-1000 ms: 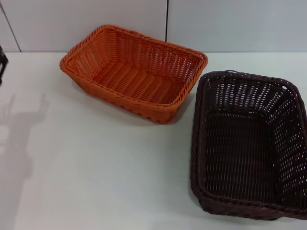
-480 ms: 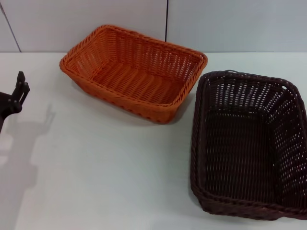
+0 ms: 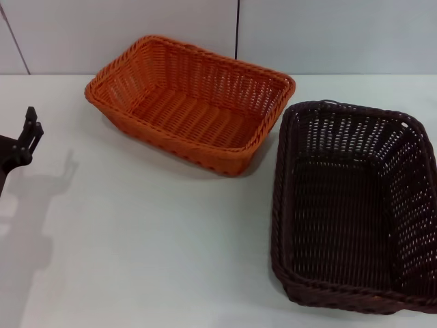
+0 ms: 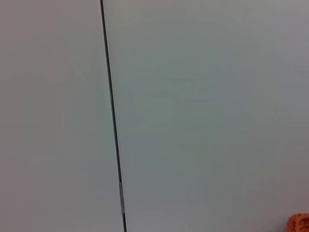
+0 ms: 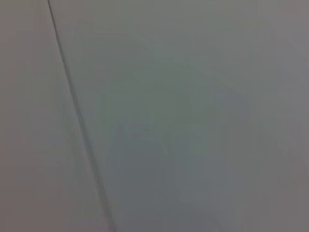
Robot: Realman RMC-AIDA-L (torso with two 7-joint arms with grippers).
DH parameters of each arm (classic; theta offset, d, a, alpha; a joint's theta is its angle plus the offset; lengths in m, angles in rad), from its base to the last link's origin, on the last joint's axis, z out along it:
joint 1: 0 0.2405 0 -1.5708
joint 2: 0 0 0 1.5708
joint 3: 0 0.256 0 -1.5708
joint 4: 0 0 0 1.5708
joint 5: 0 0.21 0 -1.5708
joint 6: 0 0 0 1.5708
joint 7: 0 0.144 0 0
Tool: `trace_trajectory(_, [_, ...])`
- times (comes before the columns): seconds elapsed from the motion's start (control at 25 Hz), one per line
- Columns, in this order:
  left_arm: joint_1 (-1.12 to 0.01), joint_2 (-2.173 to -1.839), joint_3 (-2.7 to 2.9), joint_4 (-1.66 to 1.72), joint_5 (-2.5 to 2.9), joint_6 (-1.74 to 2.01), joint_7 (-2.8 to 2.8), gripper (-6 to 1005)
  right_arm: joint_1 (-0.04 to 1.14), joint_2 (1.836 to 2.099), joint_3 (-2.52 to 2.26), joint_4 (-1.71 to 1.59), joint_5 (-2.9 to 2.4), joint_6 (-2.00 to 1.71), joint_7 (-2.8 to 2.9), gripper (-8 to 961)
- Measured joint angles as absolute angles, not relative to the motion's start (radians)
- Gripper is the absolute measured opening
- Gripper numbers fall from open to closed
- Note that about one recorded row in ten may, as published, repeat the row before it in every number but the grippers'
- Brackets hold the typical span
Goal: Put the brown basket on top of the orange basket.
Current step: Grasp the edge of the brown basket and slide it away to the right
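The orange basket (image 3: 191, 102) stands on the white table at the back centre-left, empty, turned at a slant. Beside it to the right, nearer the front, the brown basket (image 3: 355, 205) rests on the table, also empty, its far left corner close to the orange one's right end. My left gripper (image 3: 27, 133) shows at the far left edge of the head view, well away from both baskets, holding nothing. A sliver of the orange basket (image 4: 300, 223) peeks into a corner of the left wrist view. The right gripper is out of view.
The white table (image 3: 150, 239) runs wide in front of the orange basket. A pale panelled wall (image 3: 307, 34) with a dark seam rises behind the table. Both wrist views show only that wall, apart from the sliver of basket in the left one.
The left gripper came into the head view from the left edge over the last second and has hardly shifted in the last half second. Neither basket has moved.
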State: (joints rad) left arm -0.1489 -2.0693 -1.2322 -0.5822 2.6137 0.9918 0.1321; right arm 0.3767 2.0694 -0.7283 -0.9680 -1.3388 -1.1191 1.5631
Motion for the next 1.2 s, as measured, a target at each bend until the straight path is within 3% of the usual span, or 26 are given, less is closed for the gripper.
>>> trace_trajectory(0.12, [-0.150, -2.069, -1.237, -0.582, 2.614, 0.990, 0.132, 834, 0.404, 2.058, -0.728, -1.107, -1.600, -1.143, 1.861, 818])
trace_trajectory(0.2, [-0.152, -2.069, -1.240, -0.582, 2.614, 0.988, 0.132, 834, 0.438, 2.036, -0.723, -1.172, -1.763, -1.205, 2.045, 818])
trace_trajectory(0.44, [-0.183, -2.069, -1.244, -0.550, 2.613, 0.984, 0.132, 833, 0.599, 1.955, -0.666, -1.230, -2.113, -1.486, 2.364, 818])
trace_trajectory(0.48, [-0.193, -2.069, -1.244, -0.539, 2.612, 0.982, 0.131, 833, 0.653, 1.932, -0.635, -1.231, -2.168, -1.577, 2.389, 818])
trace_trajectory(0.52, [-0.193, -2.069, -1.244, -0.539, 2.612, 0.982, 0.131, 833, 0.653, 1.932, -0.635, -1.231, -2.168, -1.577, 2.389, 818])
trace_trajectory(0.68, [-0.212, -2.069, -1.244, -0.515, 2.598, 0.980, 0.130, 834, 0.784, 1.876, -0.617, -1.231, -2.295, -1.831, 2.428, 818])
trace_trajectory(0.88, [-0.216, -2.069, -1.244, -0.505, 2.573, 0.980, 0.130, 833, 0.878, 1.862, -0.636, -1.224, -2.381, -2.003, 2.431, 817])
trace_trajectory(1.2, [-0.214, -2.069, -1.244, -0.501, 2.540, 0.986, 0.130, 834, 0.931, 1.867, -0.790, -1.223, -2.418, -2.130, 2.424, 817])
